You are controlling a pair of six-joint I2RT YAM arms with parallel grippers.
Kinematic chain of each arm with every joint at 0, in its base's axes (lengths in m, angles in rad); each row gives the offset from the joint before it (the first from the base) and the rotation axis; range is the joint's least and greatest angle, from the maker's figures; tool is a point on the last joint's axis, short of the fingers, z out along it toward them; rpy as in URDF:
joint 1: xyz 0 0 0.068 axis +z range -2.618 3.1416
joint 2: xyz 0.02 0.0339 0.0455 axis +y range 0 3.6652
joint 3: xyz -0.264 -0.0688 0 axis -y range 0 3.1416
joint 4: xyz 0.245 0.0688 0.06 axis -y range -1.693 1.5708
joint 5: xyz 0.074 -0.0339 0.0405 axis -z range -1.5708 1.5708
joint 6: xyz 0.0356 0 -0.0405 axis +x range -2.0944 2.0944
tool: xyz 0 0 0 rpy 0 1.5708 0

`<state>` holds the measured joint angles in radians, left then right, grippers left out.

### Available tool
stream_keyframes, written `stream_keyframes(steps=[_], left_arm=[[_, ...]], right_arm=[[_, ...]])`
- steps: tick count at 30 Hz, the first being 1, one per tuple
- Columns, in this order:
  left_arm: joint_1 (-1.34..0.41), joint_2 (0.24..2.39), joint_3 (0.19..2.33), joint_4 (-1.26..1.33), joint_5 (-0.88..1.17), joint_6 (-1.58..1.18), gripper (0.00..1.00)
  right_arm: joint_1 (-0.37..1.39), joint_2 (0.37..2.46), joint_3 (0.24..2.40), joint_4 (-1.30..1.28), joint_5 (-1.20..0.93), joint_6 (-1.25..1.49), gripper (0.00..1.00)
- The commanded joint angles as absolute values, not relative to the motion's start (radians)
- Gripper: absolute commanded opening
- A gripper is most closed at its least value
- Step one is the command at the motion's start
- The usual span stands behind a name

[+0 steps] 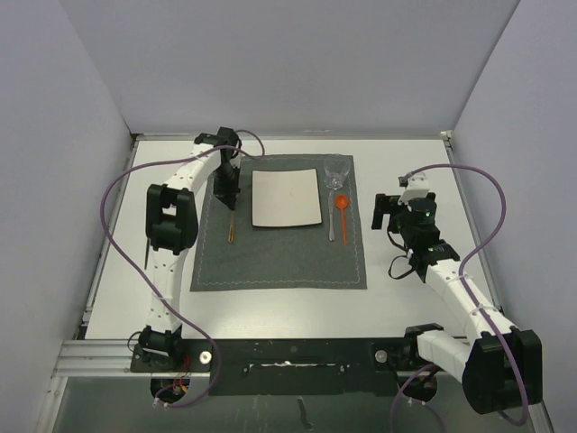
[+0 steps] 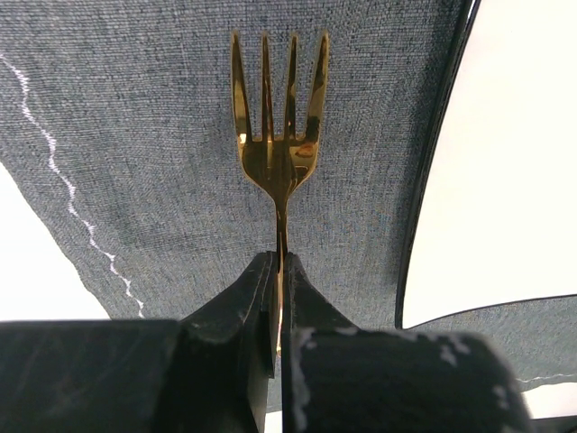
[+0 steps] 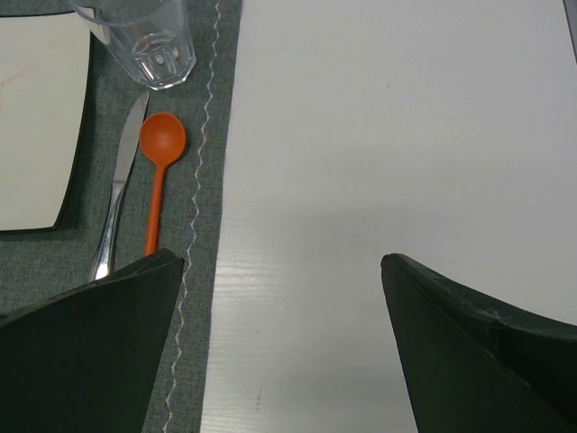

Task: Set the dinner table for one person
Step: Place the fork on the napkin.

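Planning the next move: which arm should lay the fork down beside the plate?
Left. The left gripper is shut on the gold fork, over the placemat just left of the plate. The right gripper hangs open and empty over the dinner table.

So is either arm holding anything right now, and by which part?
The left gripper is shut on the gold fork, pinching its slim handle close behind the tines, over the grey placemat. The right gripper is open, holding nothing.
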<state>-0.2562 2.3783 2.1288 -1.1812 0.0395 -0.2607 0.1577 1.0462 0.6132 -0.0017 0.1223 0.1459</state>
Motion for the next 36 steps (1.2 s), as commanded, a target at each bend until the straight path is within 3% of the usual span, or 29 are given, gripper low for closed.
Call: stream_keyframes(steps=[1, 31, 33, 36], left_arm=[[-0.264, 2.416, 2.159, -1.185, 0.061, -0.276, 0.00], [-0.267, 2.466, 2.155, -1.170, 0.034, -0.287, 0.00], [-0.267, 2.467, 2.152, -1.172, 0.035, -0.288, 0.06], [-0.270, 2.464, 2.151, -1.174, 0.028, -0.288, 0.22]], right_arm=[[0.161, 1.044, 0.653, 0.044, 0.133, 0.138, 0.98], [0.161, 1.045, 0.655, 0.036, 0.142, 0.140, 0.98], [0.162, 1.043, 0.655, 0.034, 0.143, 0.140, 0.98], [0.162, 1.042, 0.653, 0.034, 0.142, 0.142, 0.98]])
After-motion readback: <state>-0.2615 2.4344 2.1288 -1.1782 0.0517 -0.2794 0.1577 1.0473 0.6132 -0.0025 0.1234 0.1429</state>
